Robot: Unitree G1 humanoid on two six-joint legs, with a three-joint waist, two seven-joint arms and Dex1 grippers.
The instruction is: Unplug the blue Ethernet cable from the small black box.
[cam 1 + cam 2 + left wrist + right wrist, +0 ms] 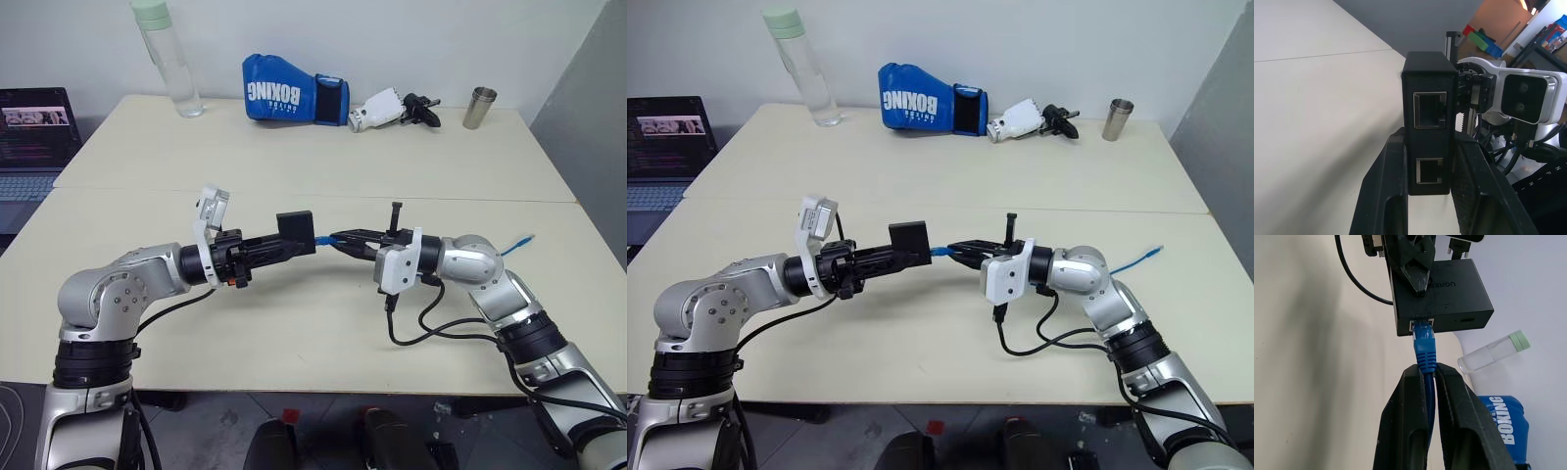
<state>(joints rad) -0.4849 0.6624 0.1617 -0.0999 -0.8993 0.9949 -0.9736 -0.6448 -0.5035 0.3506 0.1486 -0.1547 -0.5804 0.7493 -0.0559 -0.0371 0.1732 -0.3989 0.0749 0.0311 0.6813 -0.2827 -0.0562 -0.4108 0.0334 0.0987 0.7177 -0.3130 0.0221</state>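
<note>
Both end effectors clamp: left [279, 247] box [295, 231]; right [345, 239] cable [1424, 350].

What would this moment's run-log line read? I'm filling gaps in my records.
left gripper: shut on small black box | right gripper: shut on blue Ethernet cable | plug: seated in box | both held above table
</note>
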